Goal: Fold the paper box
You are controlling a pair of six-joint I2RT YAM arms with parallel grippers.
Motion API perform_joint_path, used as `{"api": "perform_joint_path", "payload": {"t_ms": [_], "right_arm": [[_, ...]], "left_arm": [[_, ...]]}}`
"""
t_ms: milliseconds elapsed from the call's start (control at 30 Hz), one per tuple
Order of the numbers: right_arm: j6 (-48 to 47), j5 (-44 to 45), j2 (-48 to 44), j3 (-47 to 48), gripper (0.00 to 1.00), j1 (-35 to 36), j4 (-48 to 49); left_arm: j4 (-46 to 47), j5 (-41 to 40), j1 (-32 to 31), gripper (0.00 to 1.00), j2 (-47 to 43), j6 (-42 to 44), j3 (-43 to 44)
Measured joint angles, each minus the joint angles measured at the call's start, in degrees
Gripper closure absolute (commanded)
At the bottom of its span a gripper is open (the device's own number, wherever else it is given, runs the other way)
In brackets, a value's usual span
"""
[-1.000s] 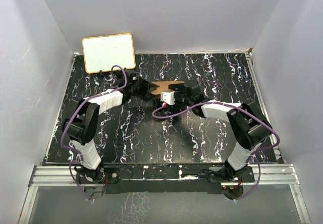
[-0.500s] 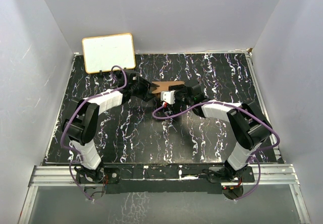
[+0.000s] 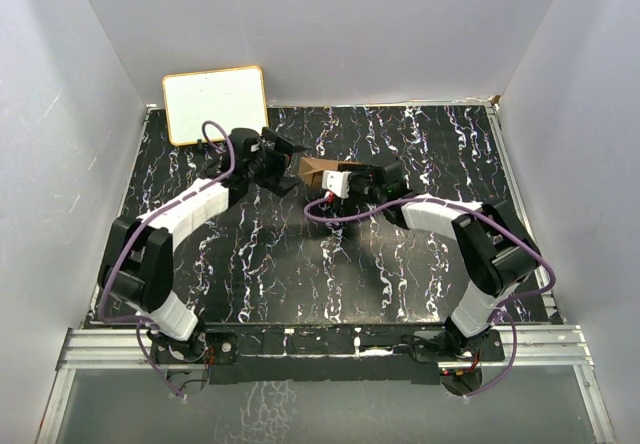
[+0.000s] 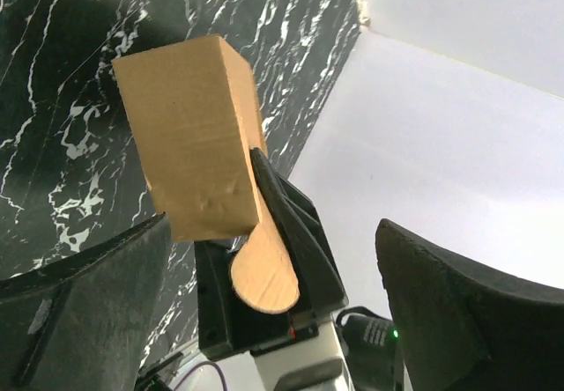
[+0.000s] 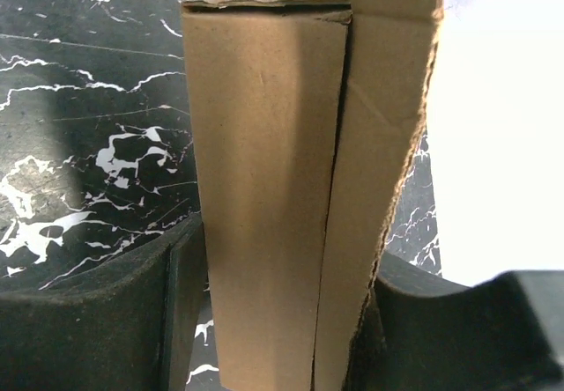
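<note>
The paper box (image 3: 316, 170) is a small brown cardboard carton held off the black marbled table near the back middle. My right gripper (image 3: 338, 180) is shut on it: in the right wrist view the carton (image 5: 264, 188) stands between both black fingers (image 5: 97, 320), with a loose side flap (image 5: 383, 136) along its right edge. In the left wrist view the carton (image 4: 189, 144) is seen ahead, a rounded tab (image 4: 263, 272) hanging below it against the right gripper's finger. My left gripper (image 3: 282, 157) is just left of the box, wide open and apart from it, its fingers (image 4: 79, 303) holding nothing.
A white board with a tan frame (image 3: 215, 104) leans at the back left corner. White enclosure walls (image 3: 590, 114) surround the table. Purple cables (image 3: 330, 222) loop off both arms.
My left gripper has opened wide and moved up, off the box. The right gripper has closed on the box and now holds it alone, slightly raised.
</note>
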Motion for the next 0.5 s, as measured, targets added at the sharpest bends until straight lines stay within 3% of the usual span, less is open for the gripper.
{"api": "perform_joint_path", "payload": {"t_ms": [300, 500], "right_arm": [[11.6, -6.7, -0.9, 3.5, 0.47, -6.3, -3.3], [25.7, -14.6, -1.2, 7.9, 0.48, -11.5, -7.6]], "left_arm": [[-1.5, -6.2, 1.0, 0.03, -11.8, 5.3, -4.6], [3.1, -8.8, 1.1, 0.03, -21.4, 14.4, -11.7]]}}
